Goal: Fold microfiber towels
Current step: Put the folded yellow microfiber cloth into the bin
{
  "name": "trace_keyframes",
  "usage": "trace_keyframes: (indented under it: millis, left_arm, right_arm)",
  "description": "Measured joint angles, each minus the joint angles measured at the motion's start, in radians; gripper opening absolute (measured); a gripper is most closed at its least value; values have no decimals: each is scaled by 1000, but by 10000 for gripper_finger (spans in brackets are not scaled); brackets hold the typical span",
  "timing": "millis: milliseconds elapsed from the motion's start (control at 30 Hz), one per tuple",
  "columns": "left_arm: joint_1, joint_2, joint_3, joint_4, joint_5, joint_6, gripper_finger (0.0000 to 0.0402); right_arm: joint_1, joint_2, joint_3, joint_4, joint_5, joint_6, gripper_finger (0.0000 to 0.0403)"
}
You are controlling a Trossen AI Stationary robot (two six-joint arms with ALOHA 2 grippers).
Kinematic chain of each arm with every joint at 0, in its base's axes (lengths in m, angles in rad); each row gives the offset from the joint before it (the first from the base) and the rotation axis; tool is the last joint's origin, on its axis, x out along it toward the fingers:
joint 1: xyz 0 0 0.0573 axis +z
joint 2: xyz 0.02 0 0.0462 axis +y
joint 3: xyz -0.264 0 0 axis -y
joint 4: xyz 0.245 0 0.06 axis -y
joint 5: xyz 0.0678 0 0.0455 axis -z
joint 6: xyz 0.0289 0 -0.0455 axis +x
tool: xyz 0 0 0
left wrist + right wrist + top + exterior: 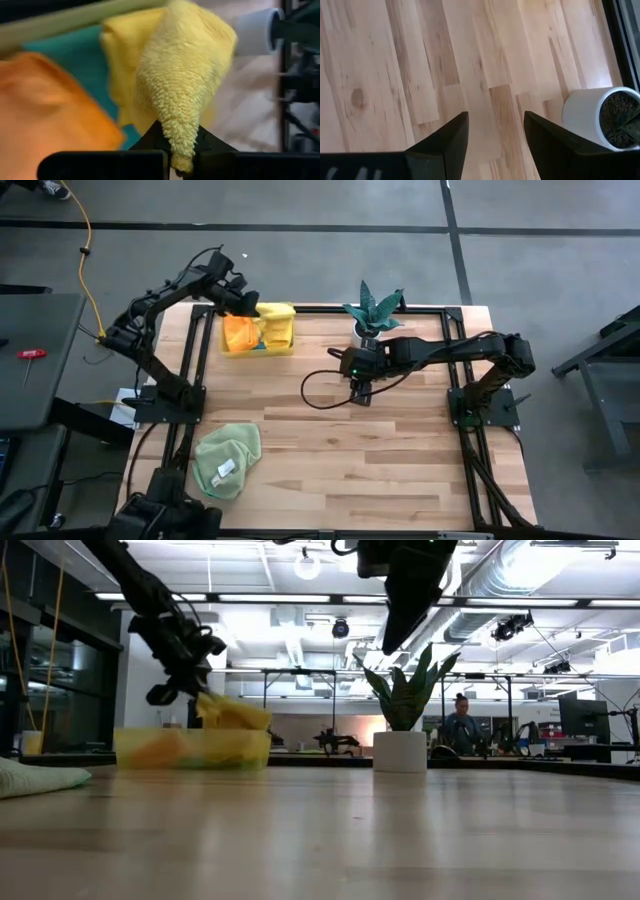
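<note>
Yellow towel (185, 75) is pinched between the left gripper (182, 162) fingers above the bin (283, 346); right gripper (495, 135) hovers spread over bare table (400, 460), nothing held.

Light wood-plank bench (400, 450) w/ black metal frame. Directly on it: translucent yellow rectangular plastic bin (281, 347) at far left, white round pot w/ green spiky plant (368, 330) far centre, crumpled light green microfiber towel (226, 460) near left edge.
</note>
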State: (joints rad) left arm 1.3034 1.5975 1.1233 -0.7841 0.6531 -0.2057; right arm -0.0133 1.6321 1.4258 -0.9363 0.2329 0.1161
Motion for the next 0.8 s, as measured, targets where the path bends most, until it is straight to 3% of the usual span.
trace_keyframes:
  millis: [367, 800]
  left_arm:
    - [-7, 2, 0, -116, -292, 149, 0]
    - [-64, 30, 0, -99, -488, 132, 34]
  right_arm:
    - [0, 0, 0, 45, 0, 19, 183]
    - [1, 0, 0, 51, 0, 44, 183]
